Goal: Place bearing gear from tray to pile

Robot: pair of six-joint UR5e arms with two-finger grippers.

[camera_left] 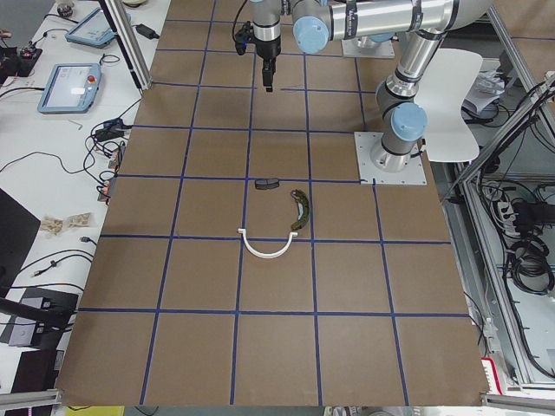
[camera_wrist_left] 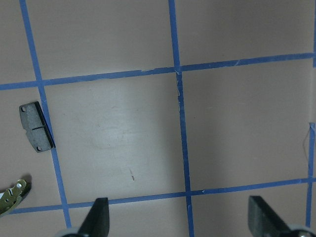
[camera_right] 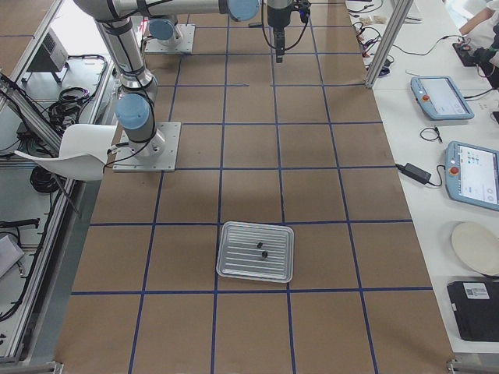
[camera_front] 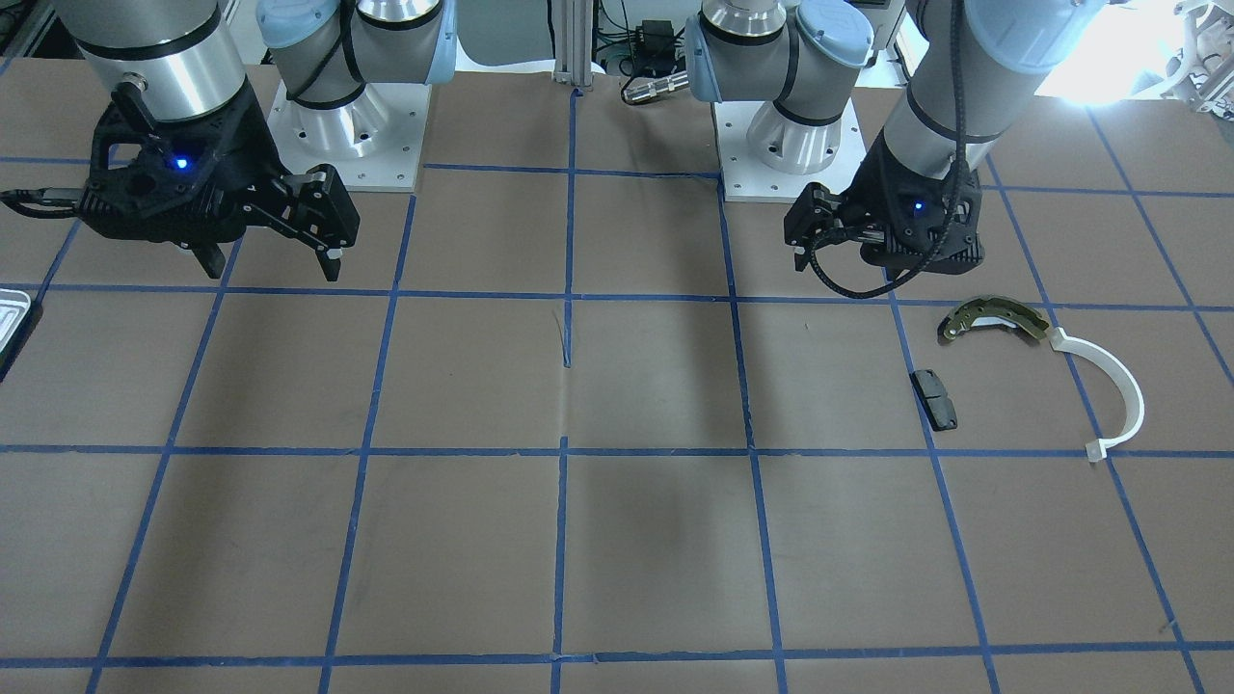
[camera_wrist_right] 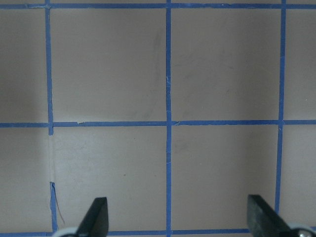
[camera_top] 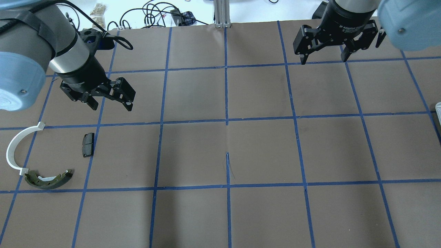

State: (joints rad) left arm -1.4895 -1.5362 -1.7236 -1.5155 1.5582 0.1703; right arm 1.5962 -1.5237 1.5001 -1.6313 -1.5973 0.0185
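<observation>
Front-facing view: pick-up stage not yet begun. The right end effector (camera_front: 272, 265) and the left end effector (camera_front: 805, 241) both hang above the bench (camera_front: 656, 386), and neither has hold of anything. Only a corner of the tray (camera_front: 12, 313) shows at the frame edge, and the bearing gear cannot be made out here. The pile (camera_front: 998, 320) lies near the left arm: an olive-brass shoe (camera_front: 974, 313) touching a white arc (camera_front: 1109, 386), with a black pad (camera_front: 935, 398) a little apart. Overhead view: both sets of fingers are spread wide and empty, and tray and pile sit at opposite ends of the bench, well apart. Exterior left view: the pile parts lie flat and loosely grouped. Exterior right view: the whole tray is seen, silvery and ridged, with two small dark parts (camera_right: 266, 254) close together near its centre. One is judged to be the gear — too small to tell which, or its form. Wrist views: each shows two fingertips far apart over bare bench, and the left also catches the pad and the shoe's tip. By judgement, the next move calls for the right arm, the nearer one, to travel to the tray, descend over one dark part and close narrowly on it — a small target needing careful centring.
</observation>
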